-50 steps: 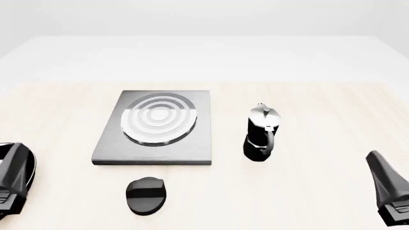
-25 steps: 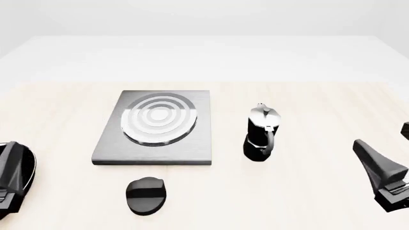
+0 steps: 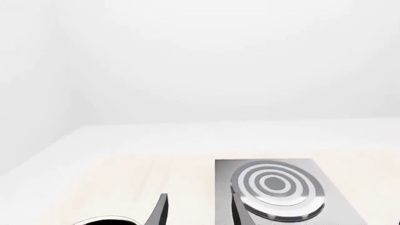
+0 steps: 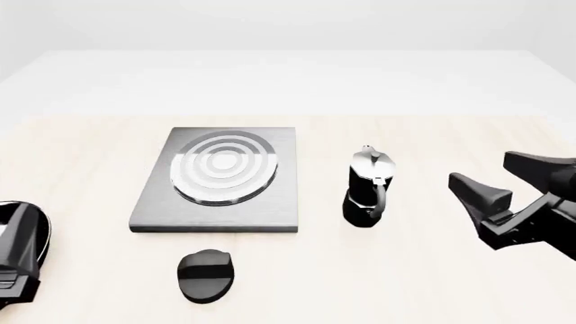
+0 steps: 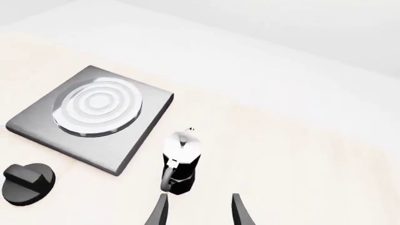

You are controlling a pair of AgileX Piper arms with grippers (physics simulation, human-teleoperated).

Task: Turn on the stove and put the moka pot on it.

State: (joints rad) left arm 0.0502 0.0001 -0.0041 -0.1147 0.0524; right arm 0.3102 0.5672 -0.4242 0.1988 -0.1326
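Observation:
The stove is a flat grey plate with a ringed silver burner, lying left of centre. Its black oval knob sits on the table in front of it. The moka pot stands upright to the right of the plate, handle toward me. My right gripper hovers open to the pot's right, apart from it. In the right wrist view the pot is just ahead of the open fingers. My left gripper is open and empty, low at the table's front left.
The pale wooden table ends at a far edge, with a white floor behind it. The left arm's body sits at the front left corner, well away from the knob. The stove plate and knob also show in the right wrist view.
My right gripper has risen from the front right corner and swung left toward the moka pot, and both its open fingers now show. The left arm has barely moved.

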